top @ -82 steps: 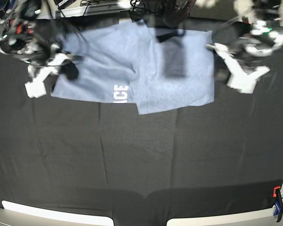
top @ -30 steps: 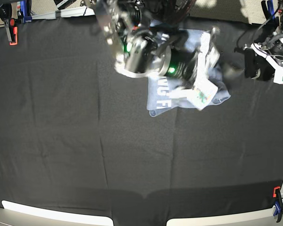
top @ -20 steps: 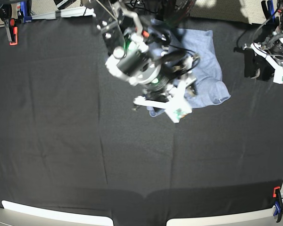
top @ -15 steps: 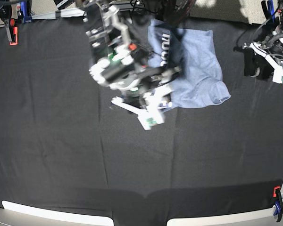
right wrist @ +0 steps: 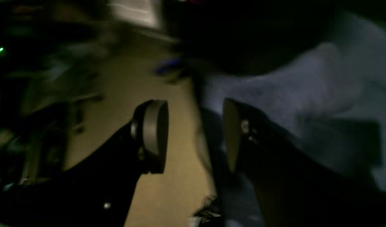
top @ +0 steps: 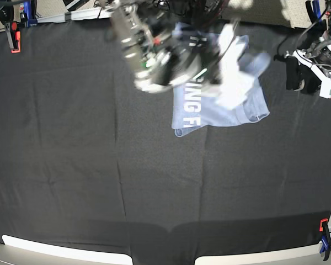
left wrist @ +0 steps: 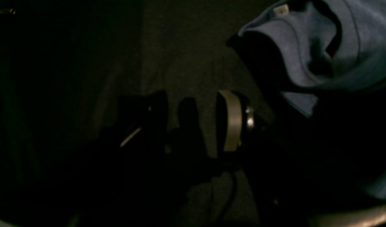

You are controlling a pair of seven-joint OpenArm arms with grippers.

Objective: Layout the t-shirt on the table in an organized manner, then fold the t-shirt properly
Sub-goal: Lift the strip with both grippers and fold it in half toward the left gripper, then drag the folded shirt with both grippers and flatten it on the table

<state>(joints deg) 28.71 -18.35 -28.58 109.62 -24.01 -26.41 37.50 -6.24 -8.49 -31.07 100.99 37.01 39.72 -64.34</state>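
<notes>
The blue-grey t-shirt lies folded small at the back of the black table, with white lettering along its left edge. My right gripper hovers blurred over the shirt's top right part. In the right wrist view that gripper is open with nothing between its fingers, and shirt cloth lies just to its right. My left gripper waits at the table's right edge, apart from the shirt. In its own view it stands open over bare cloth, the shirt's collar and tag beyond it.
A red clamp grips the back left edge of the table. Another clamp sits at the front right corner. Cables and equipment crowd the space behind the back edge.
The right arm has swung from the shirt's front left across to its top right. The raised left flap is down again, showing lettering at the front left. The left arm has shifted a little.
</notes>
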